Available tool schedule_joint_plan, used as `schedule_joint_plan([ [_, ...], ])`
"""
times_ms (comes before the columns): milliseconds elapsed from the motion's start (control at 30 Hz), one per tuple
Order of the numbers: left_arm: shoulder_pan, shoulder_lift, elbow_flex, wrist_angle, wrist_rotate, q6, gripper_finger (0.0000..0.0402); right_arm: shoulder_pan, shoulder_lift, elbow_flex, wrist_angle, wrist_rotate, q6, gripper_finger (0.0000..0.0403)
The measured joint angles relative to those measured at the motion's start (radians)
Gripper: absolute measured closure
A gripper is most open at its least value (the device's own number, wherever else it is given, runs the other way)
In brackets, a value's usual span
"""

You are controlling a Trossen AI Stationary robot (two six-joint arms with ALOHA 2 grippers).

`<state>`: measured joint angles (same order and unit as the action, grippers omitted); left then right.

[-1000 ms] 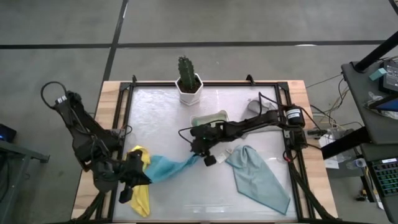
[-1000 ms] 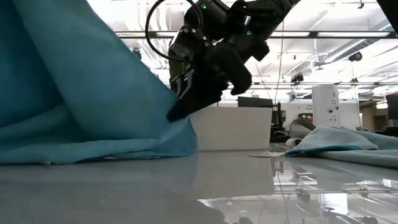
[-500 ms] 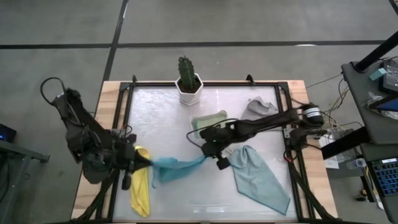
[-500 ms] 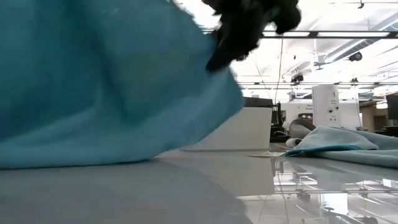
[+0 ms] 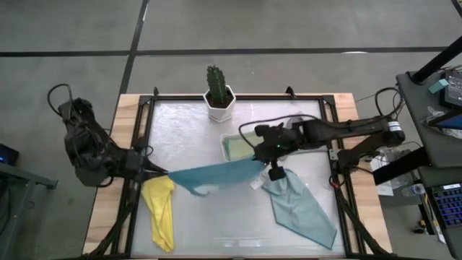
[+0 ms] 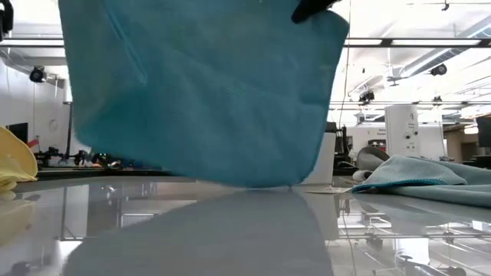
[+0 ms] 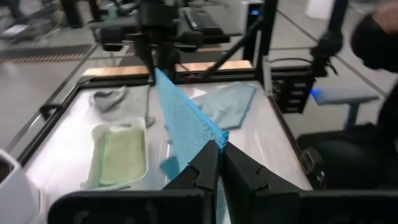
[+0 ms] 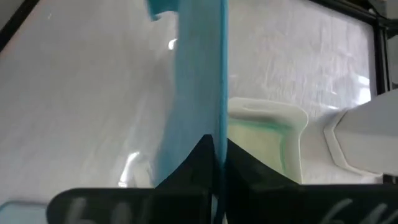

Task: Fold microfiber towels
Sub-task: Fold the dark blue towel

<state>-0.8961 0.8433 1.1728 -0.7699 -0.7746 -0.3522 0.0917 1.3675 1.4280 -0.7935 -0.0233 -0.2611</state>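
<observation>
Towels number five, though two are only partly seen: the olive green towel (image 5: 240, 146) lies in the white tray (image 5: 226, 141) just beside the cactus pot (image 5: 219, 101), half covered from above by the right arm, and the grey towel (image 5: 294, 123) beyond the tray is mostly hidden behind that arm. The bright blue towel (image 5: 215, 174) hangs stretched in the air between the two end effectors, on the tray's near side; its lower edge sits close to the surface (image 5: 188, 130), and whether it touches cannot be told. In the low view it fills much of the upper left and middle, and only small bits of both arms show. The left end effector (image 5: 162, 172) pinches one upper corner with fingers pressed together; the right end effector (image 5: 261, 160) pinches the opposite corner the same way, close to the tray. The yellow towel (image 5: 160, 213) lies crumpled under the left end of the blue one, well apart from the tray. The pale teal towel (image 5: 299, 208) lies spread flat, near the tray on the right arm's side.
</observation>
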Motion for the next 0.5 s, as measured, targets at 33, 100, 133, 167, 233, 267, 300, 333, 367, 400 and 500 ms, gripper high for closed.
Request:
schedule_joint_plan([
  [33, 0.0, -0.009, -0.001, 0.001, 0.012, 0.021, 0.0401, 0.001, 0.0, 0.019, -0.027, 0.0, 0.0, 0.0394],
  [100, 0.0, -0.019, -0.001, 0.001, 0.019, 0.05, 0.0401, 0.002, 0.001, 0.056, -0.067, -0.003, 0.004, 0.0394],
  [133, 0.0, -0.022, -0.001, 0.002, 0.021, 0.066, 0.0401, 0.003, 0.003, 0.07, -0.079, -0.003, 0.005, 0.0394],
  [167, 0.0, -0.022, -0.003, 0.002, 0.023, 0.077, 0.0401, 0.002, 0.004, 0.082, -0.089, -0.002, 0.006, 0.0394],
  [233, 0.0, -0.021, -0.015, 0.0, 0.025, 0.092, 0.0401, 0.002, 0.006, 0.097, -0.1, -0.002, 0.003, 0.0394],
  [267, 0.0, -0.02, -0.022, -0.007, 0.025, 0.097, 0.0401, 0.001, 0.007, 0.102, -0.106, 0.0, -0.004, 0.0394],
  [300, 0.0, -0.016, -0.03, -0.012, 0.025, 0.097, 0.0401, -0.001, 0.008, 0.105, -0.113, 0.001, -0.016, 0.0394],
  [333, 0.0, -0.012, -0.039, -0.014, 0.025, 0.096, 0.0401, -0.001, 0.008, 0.107, -0.116, 0.001, -0.021, 0.0394],
  [367, 0.0, -0.009, -0.052, -0.015, 0.025, 0.096, 0.0401, -0.004, 0.008, 0.108, -0.118, 0.0, -0.025, 0.0394],
  [400, 0.0, -0.006, -0.069, -0.016, 0.025, 0.096, 0.0401, -0.006, 0.007, 0.109, -0.118, 0.0, -0.025, 0.0394],
  [500, 0.0, -0.009, -0.117, -0.029, 0.012, 0.076, 0.0401, -0.018, 0.005, 0.111, -0.117, 0.004, -0.03, 0.0394],
])
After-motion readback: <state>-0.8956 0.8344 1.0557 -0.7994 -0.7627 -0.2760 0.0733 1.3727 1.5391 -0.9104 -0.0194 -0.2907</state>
